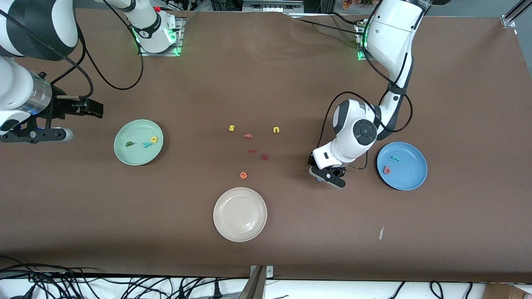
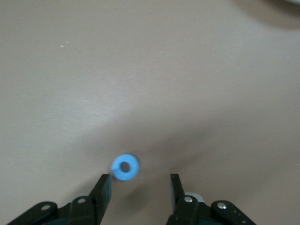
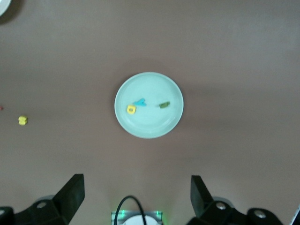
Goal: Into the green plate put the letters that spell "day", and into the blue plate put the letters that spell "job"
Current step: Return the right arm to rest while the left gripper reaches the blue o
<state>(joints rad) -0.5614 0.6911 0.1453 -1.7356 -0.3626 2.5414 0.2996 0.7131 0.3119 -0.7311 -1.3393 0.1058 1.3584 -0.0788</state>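
Hovering low over the bare surface (image 1: 291, 232), the left hand (image 2: 140, 187), with the blue ring o (image 2: 125, 167) lying flat just ahead of the fingertips (image 2: 104, 183) and off centre, closer to one finger than to the other, apart from both. Parted about halfway, wider than the ring, gripping nothing and touching nothing as far as the left wrist view shows. No long axis to line up with on a round ring, so probably only a small sideways shift and a short drop needed to bring the gap squarely around it. In the front view barely a blue sliver of that ring visible under the left hand (image 1: 327, 176). A little farther off, toward the left arm's end of the surface, the blue plate (image 1: 409, 178), already carrying the teal hooked j (image 1: 395, 158) and the salmon-red b (image 1: 386, 170); likely a short carry once the ring is gripped. Farthest off, the right hand (image 3: 136, 190), waiting high up with fingers spread wide and empty, short of the green plate (image 3: 168, 122), where the dark green d (image 3: 163, 105), the yellow a (image 3: 131, 109) and the cyan y (image 3: 139, 101) already lie.
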